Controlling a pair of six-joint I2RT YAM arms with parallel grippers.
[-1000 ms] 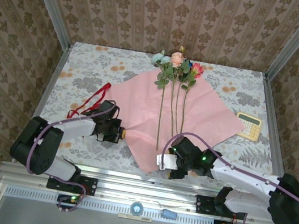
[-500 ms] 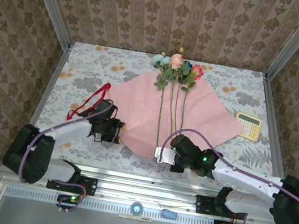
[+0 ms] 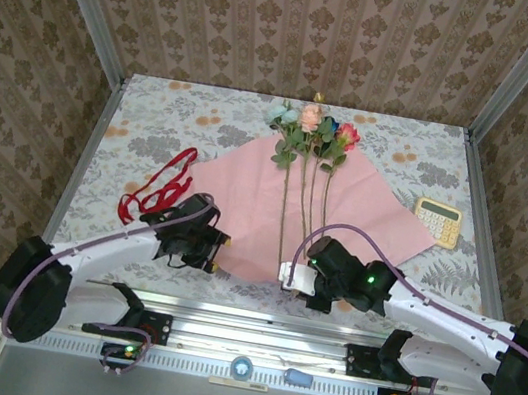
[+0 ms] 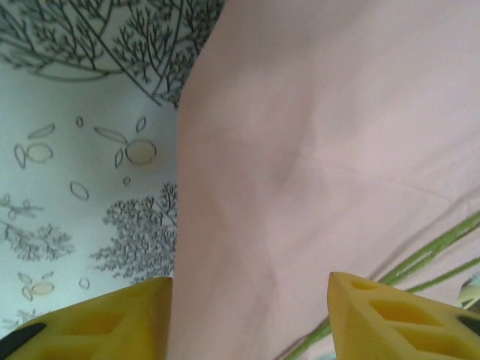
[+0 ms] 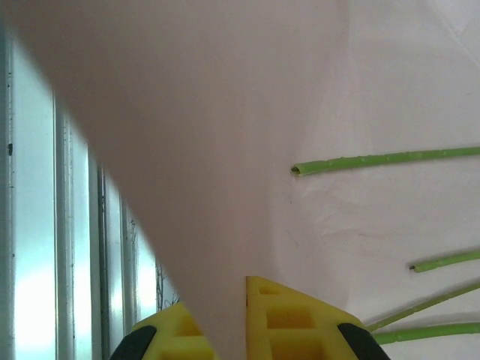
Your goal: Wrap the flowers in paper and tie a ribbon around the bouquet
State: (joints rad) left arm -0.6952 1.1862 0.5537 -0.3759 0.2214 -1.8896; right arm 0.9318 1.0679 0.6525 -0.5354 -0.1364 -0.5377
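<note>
Flowers (image 3: 313,128): lying on the paper (image 3: 245,189), heads toward the far edge, stems running nearward.
Paper: pink side up, mid-table, near corner raised.
Right gripper (image 5: 225,300): fingers closed on the paper's near corner.
Left gripper (image 4: 250,292): fingers wide apart at the paper's near-left edge, gripping nothing.
Ribbon (image 3: 157,187): on tablecloth (image 3: 156,114), left of paper.
Calculator (image 3: 438,221): just beside paper's right corner.

1. paper (image 3: 234,193): large square sheet, pink side up, lying as a diamond at table centre, near corner raised.
2. flowers (image 3: 313,130): mixed heads at the paper's far corner, stems running near.
3. ribbon (image 3: 155,192): red, loosely looped, left of the paper.
</note>
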